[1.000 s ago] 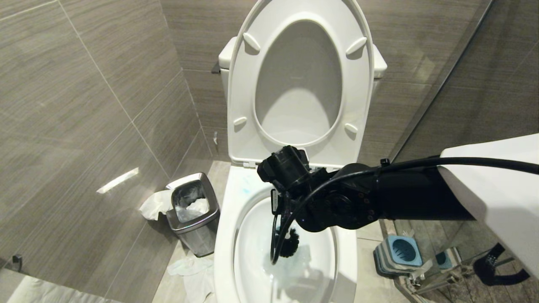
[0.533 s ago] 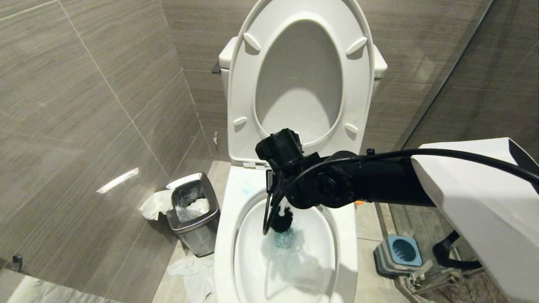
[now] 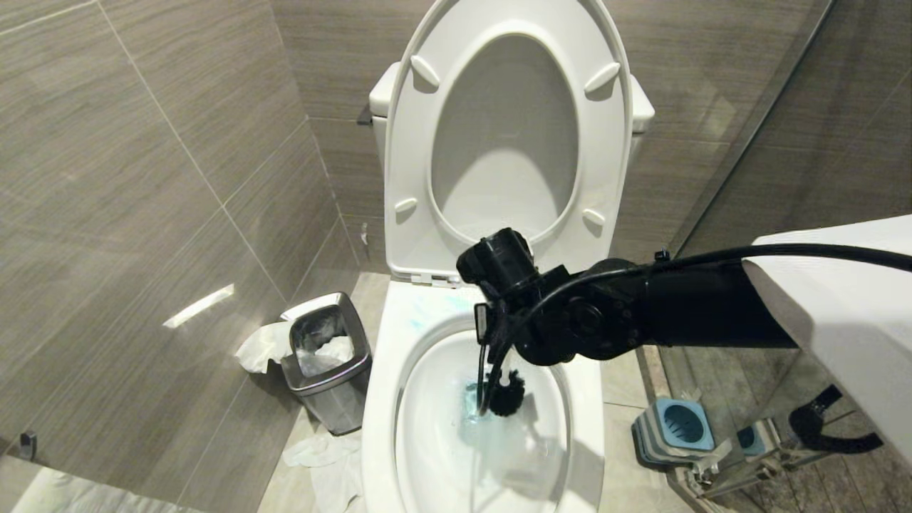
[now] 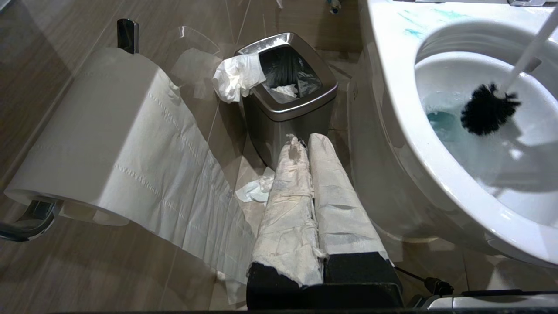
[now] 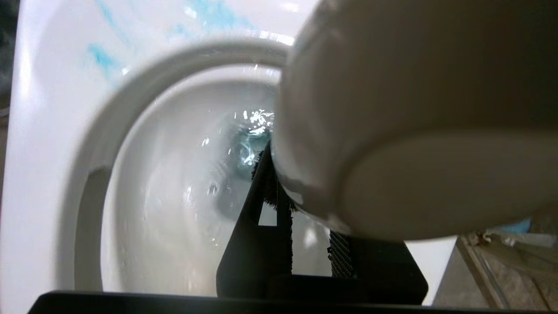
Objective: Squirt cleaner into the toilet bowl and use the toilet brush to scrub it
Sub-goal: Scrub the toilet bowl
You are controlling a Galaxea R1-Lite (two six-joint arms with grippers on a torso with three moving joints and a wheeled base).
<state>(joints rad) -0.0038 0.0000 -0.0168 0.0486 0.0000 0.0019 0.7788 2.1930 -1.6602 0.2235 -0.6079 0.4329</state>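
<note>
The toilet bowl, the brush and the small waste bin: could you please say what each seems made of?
Toilet bowl: likely glazed ceramic; white, glossy, with highlights.
Brush: probably plastic; slim white handle, black bristles.
Waste bin: seemingly brushed steel; grey satin sheen.

Head view: high, looking down at the toilet bowl [image 3: 381,399]. Left wrist view: low, beside it. Right wrist view: close over the bowl, apparently half-blocked. All share the bowl.

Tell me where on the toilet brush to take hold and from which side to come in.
Grip the toilet brush on its slim white handle, well above the black bristle head, coming from above the toilet bowl. The handle slants up out of the basin while the head sits low by the blue cleaner. The right tool is already clamped there.
</note>
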